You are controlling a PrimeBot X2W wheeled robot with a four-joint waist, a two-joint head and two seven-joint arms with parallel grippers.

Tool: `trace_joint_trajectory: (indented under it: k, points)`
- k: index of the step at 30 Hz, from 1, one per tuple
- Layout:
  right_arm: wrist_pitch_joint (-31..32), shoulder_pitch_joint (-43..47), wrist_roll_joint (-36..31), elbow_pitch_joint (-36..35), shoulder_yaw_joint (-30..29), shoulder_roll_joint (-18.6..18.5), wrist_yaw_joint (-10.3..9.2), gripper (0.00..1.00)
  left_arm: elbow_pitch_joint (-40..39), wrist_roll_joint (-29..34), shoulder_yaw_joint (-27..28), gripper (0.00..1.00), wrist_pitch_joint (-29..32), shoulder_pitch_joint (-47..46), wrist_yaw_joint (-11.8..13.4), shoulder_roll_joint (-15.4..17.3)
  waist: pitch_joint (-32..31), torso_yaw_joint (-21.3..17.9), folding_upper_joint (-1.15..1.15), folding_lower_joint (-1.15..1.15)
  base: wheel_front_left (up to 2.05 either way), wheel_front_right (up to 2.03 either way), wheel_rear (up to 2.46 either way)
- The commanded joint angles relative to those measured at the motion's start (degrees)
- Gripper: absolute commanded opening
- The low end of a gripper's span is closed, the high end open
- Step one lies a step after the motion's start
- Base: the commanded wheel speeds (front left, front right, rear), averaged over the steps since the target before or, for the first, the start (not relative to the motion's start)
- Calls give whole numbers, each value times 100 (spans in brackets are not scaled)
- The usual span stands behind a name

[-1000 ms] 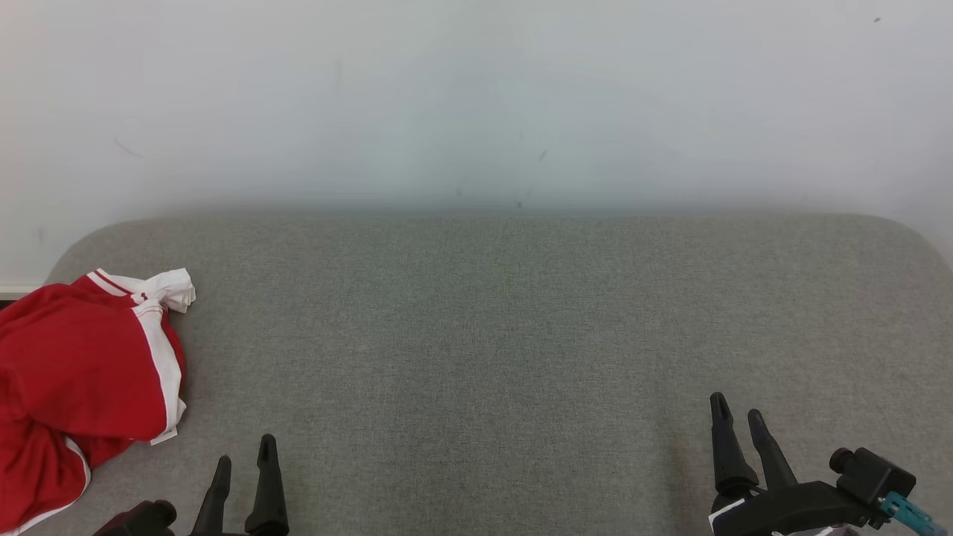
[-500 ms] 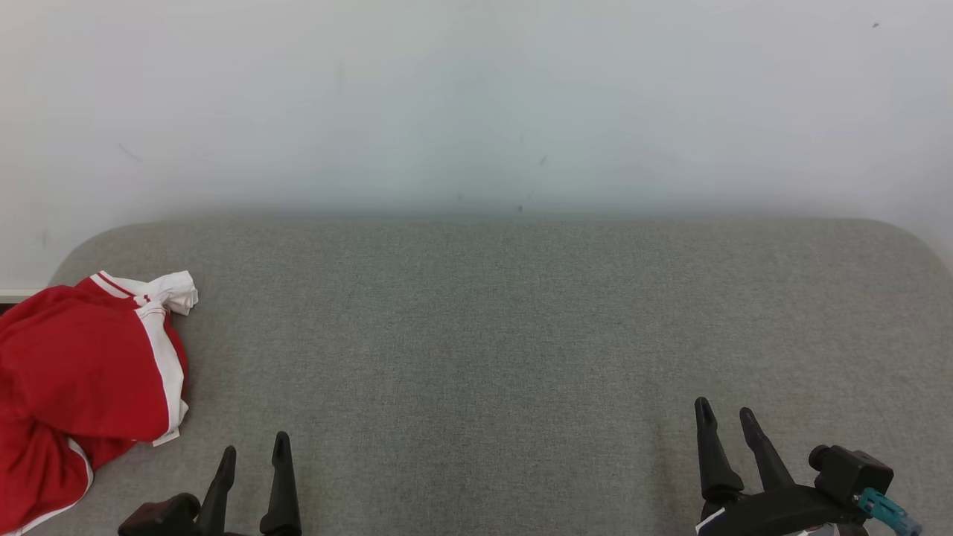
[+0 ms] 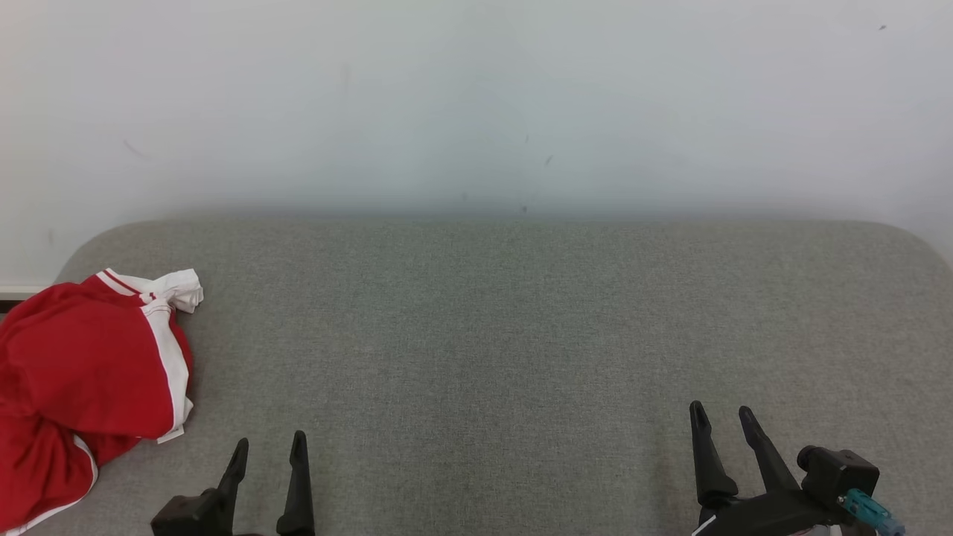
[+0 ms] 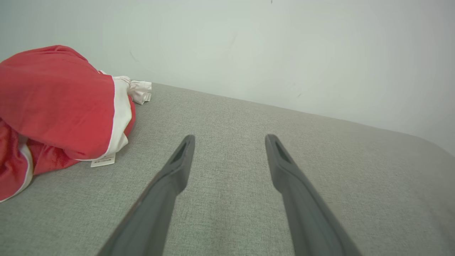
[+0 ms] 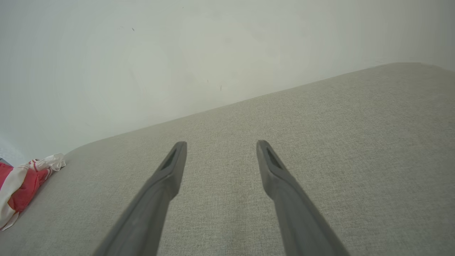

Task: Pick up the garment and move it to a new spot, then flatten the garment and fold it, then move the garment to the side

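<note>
A: Moved since a second ago: left gripper (image 3: 269, 441), lower left of frame, has crept rightward; right gripper (image 3: 721, 409), lower right, has eased leftward. State of each?

B: Both alike: two long dark fingers spread wide, holding nothing, poised over the grey woven-fabric cushion (image 3: 484, 335).

A: Item: crumpled red garment with white trim (image 3: 82, 372)?

B: Left edge of frame, bunched on the cushion, well apart from either gripper. Not yet picked up. Moving, flattening, folding and setting aside all remain.

A: Farthest?

B: Top of frame: plain pale wall (image 3: 476, 97).
</note>
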Motion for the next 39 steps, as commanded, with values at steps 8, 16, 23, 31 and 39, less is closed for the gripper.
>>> trace_joint_trajectory:
  k: [8,16,23,31,39]
  points:
    - [-134,-105,-481,49,3,-19,24,100,50,512,-102,100,-157,-123,-39,62,-27,9,0,0,0,0,0]
    - [-221,-116,-810,110,17,-20,23,100,92,756,-114,100,-258,-130,-36,24,-47,21,0,0,0,0,0]
    - [-289,-107,-1020,148,59,-19,24,100,144,774,-36,100,-331,-111,-85,-40,-68,39,0,0,0,0,0]
    - [-385,-90,-945,217,156,-20,26,100,301,500,103,100,-424,-132,-247,-151,-100,71,0,0,0,0,0]
    - [-419,-77,-768,259,267,-21,27,100,430,426,105,100,-470,-115,-335,-177,-132,73,0,0,0,0,0]
